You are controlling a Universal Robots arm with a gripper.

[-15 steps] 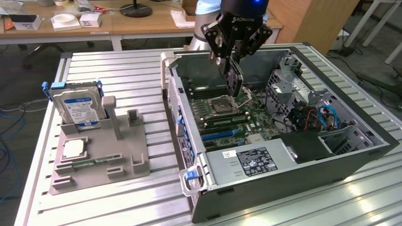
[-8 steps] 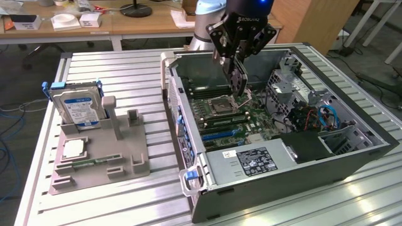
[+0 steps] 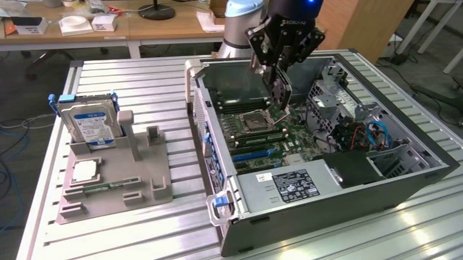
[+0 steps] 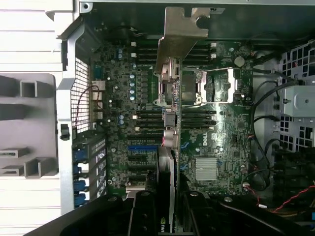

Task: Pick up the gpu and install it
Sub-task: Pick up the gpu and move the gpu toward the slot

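Card (image 3: 281, 95): hung upright, on edge, over the main board (image 4: 221, 132) inside the open case (image 3: 376, 184).
Fingers (image 4: 142, 219): pinched its upper edge (one each side).
Drive (image 3: 90, 122): stood at nine o'clock from the case.

White lettering reading ROBOTIQ was noted on the upper housing of the black two-finger gripper (image 3: 278, 69). In the wrist view, the brand DELL stood in white on the dark green motherboard (image 4: 224, 147) — set sideways, near the finned silver heatsink (image 4: 206, 168). Labels on the silver hard drive (image 3: 90, 125) and the grey metal power supply box (image 3: 289, 184) carried print too fine to read.
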